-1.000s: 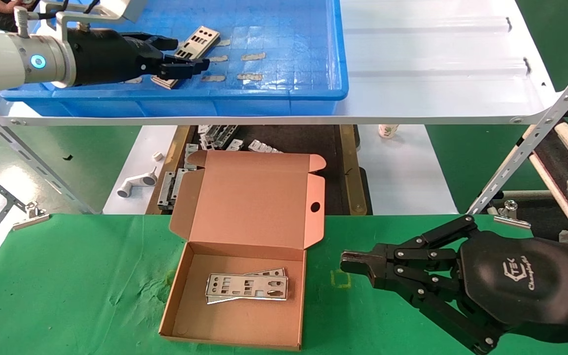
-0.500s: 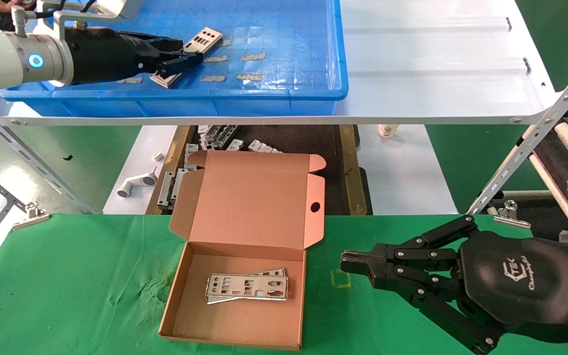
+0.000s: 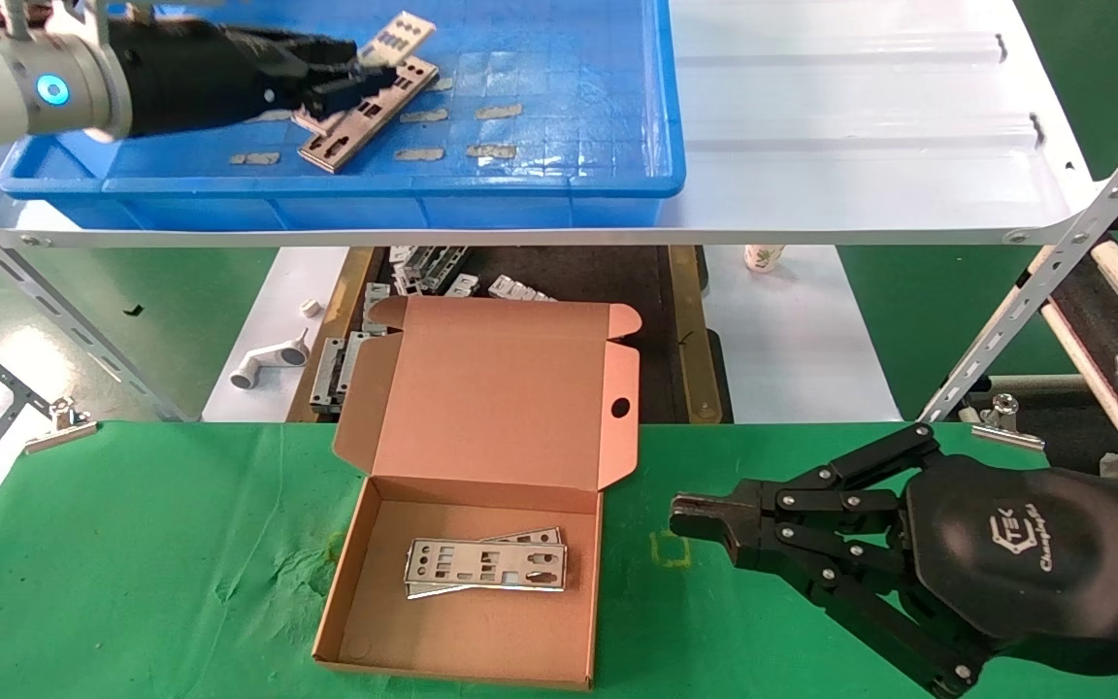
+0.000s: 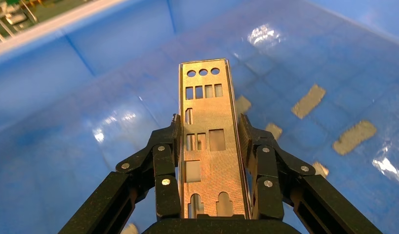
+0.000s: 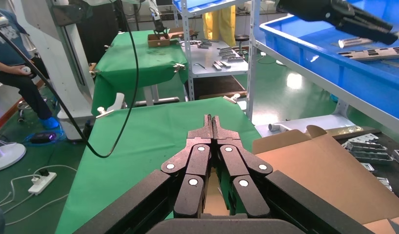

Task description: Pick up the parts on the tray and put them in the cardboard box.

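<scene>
In the head view my left gripper (image 3: pixel 355 70) is shut on one part (image 3: pixel 397 35), a punched silver plate held tilted above the floor of the blue tray (image 3: pixel 540 184). The left wrist view shows that part (image 4: pixel 207 141) clamped by its long edges between the fingers (image 4: pixel 167 146). Another part (image 3: pixel 365 115) lies flat on the tray floor just below. The open cardboard box (image 3: pixel 481 427) stands on the green table with two parts (image 3: pixel 486 565) stacked inside. My right gripper (image 3: pixel 680 515) rests shut and empty, to the right of the box.
The tray sits on a white metal shelf (image 3: pixel 860 126) whose slanted strut (image 3: pixel 1035 291) runs down at the right. Below the shelf lie a white pipe fitting (image 3: pixel 268 361) and loose metal pieces (image 3: pixel 428 267). Green cloth (image 3: pixel 132 563) covers the table.
My left gripper shut on the upper plate and lifted it off the tray floor, up and away from me. The lower plate stayed on the floor. The right arm has not moved.
</scene>
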Tool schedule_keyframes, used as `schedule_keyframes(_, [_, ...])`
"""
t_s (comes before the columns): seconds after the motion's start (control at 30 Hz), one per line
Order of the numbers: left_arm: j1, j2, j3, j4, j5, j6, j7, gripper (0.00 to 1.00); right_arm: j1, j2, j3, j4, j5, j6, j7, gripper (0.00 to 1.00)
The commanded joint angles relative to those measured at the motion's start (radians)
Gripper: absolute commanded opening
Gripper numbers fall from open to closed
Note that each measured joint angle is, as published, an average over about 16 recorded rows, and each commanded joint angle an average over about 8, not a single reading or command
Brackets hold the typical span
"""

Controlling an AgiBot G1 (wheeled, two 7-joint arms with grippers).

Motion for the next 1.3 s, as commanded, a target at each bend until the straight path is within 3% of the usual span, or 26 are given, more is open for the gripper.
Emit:
schedule_keyframes(0.03, [-0.004, -0.003, -0.004, -0.004, -0.005, 0.001, 0.007, 0.00, 0.000, 0.000, 0.000, 0.000, 0.000, 0.000, 0.000, 0.00])
schedule_keyframes(0.37, [-0.020, -0.025, -0.028, -0.027, -0.040, 0.072, 0.049, 0.00, 0.000, 0.000, 0.000, 0.000, 0.000, 0.000, 0.000, 0.00])
schedule_keyframes(0.87, [-0.041, -0.159, -0.029, -0.165, -0.087, 0.630, 0.233, 0.00, 0.000, 0.000, 0.000, 0.000, 0.000, 0.000, 0.000, 0.00])
schedule_keyframes(1.0, [0.021, -0.186, 0.019, -0.280, -0.118, 0.682, 0.268, 0.00, 0.000, 0.000, 0.000, 0.000, 0.000, 0.000, 0.000, 0.00])
schedule_keyframes(1.3, [0.244, -0.310, 0.217, -0.658, -0.266, 0.663, 0.266, 0.00, 0.000, 0.000, 0.000, 0.000, 0.000, 0.000, 0.000, 0.00])
